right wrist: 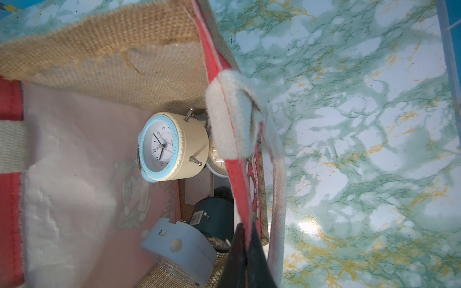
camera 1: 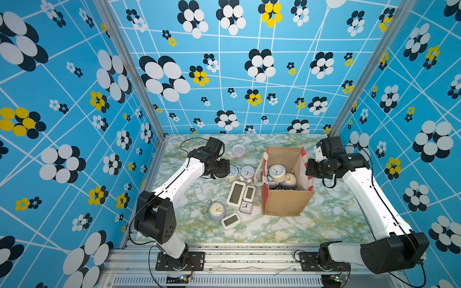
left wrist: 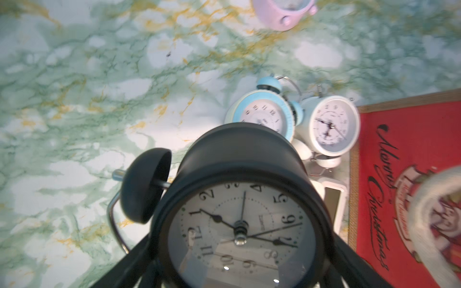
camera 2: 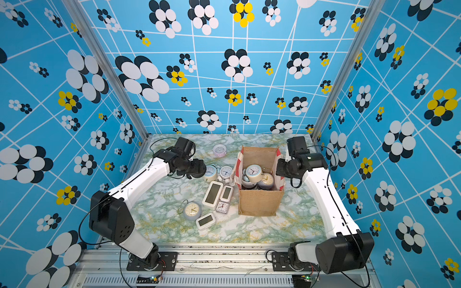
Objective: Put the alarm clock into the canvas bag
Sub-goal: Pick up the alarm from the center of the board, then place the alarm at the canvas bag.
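Note:
A black twin-bell alarm clock (left wrist: pixel 239 189) with a white face fills the left wrist view, and my left gripper (left wrist: pixel 239 269) is shut on its body with a dark finger on each side. In both top views that gripper (camera 1: pixel 219 168) (camera 2: pixel 197 168) hovers left of the canvas bag (camera 1: pixel 287 202) (camera 2: pixel 259 202), which stands upright with its mouth open. My right gripper (right wrist: pixel 245 239) (camera 1: pixel 309 169) is shut on the bag's red side panel at the rim. Several clocks lie inside the bag, a cream one with a blue rim (right wrist: pixel 172 147) on top.
On the marble table left of the bag lie a blue-rimmed bell clock (camera 1: pixel 232 172), a white bell clock (camera 1: pixel 247 172), a pink clock (camera 1: pixel 238 150), three white digital clocks (camera 1: pixel 235 194), a small square clock (camera 1: pixel 245 207) and a grey round clock (camera 1: pixel 216 210).

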